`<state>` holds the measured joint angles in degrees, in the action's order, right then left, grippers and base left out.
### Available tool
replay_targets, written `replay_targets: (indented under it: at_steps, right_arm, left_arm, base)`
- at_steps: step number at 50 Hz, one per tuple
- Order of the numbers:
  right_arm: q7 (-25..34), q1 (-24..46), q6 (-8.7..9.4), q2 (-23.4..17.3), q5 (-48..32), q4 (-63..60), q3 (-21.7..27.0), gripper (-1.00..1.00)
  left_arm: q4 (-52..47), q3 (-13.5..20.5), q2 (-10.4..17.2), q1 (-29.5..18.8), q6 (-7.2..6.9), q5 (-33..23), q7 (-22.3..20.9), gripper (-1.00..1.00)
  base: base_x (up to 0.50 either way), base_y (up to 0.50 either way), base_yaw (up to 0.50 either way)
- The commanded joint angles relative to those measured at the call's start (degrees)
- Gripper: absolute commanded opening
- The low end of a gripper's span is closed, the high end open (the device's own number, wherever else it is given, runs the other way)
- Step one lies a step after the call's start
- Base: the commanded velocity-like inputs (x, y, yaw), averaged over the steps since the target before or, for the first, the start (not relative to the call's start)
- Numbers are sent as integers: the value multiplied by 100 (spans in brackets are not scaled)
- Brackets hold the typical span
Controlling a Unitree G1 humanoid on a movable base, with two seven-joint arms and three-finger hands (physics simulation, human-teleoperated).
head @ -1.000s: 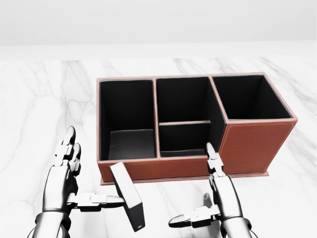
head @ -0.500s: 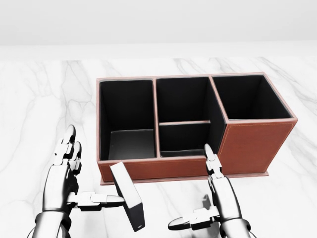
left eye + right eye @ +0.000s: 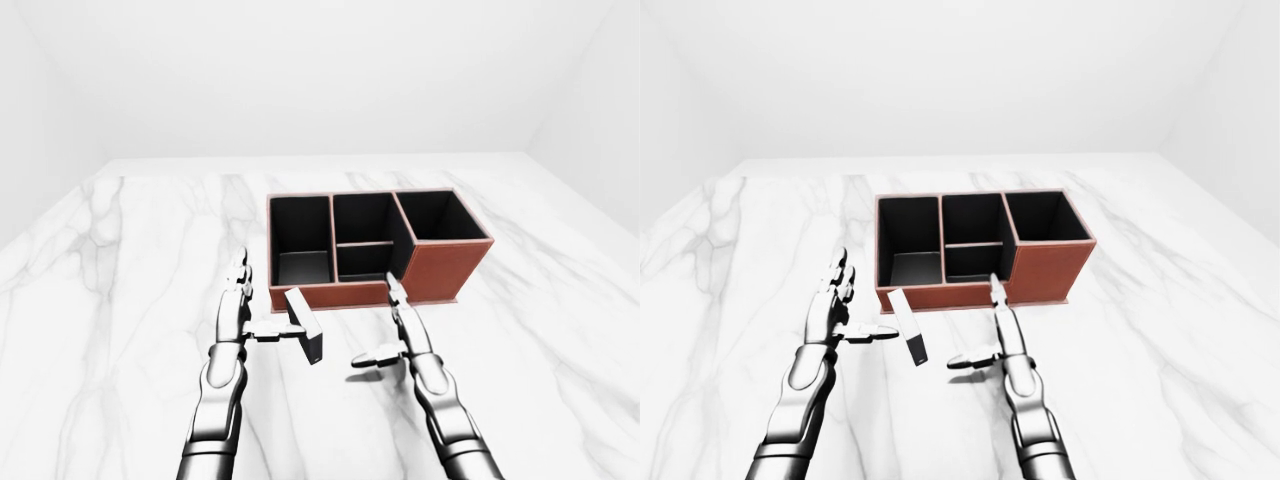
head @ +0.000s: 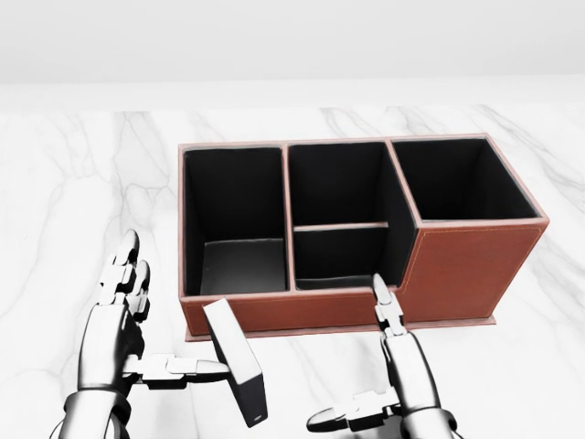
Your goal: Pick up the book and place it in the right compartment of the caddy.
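Here, book (image 4: pixel 236 360) stands tilted — beside caddy (image 4: pixel 457 265).

White marble tabletop w/ grey veining (image 4: pixel 82 183) carries a rectangular brown leather caddy w/ black-lined compartments (image 4: pixel 457 265), sitting flat on its thin base. A small dark-covered book w/ pale page edge (image 4: pixel 236 361) stands tilted just below caddy's lower-left corner in head view, top nearly touching caddy wall.
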<state>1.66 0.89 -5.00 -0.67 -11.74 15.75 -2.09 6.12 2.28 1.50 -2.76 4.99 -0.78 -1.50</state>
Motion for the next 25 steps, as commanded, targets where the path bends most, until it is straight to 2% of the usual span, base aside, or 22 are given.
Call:
replay_targets:
  at_steps: [1,25]
  right_arm:
    - [-48,-54,0,32,-112,86,-87,100]
    - [-23,-307,0,134,-259,-189,-372,100]
  left_arm:
    - [31,2,0,-10,1,5,-8,100]
    - [91,-34,-9,5,1,-55,-11,100]
  base:
    - [0,0,0]
    - [0,0,0]
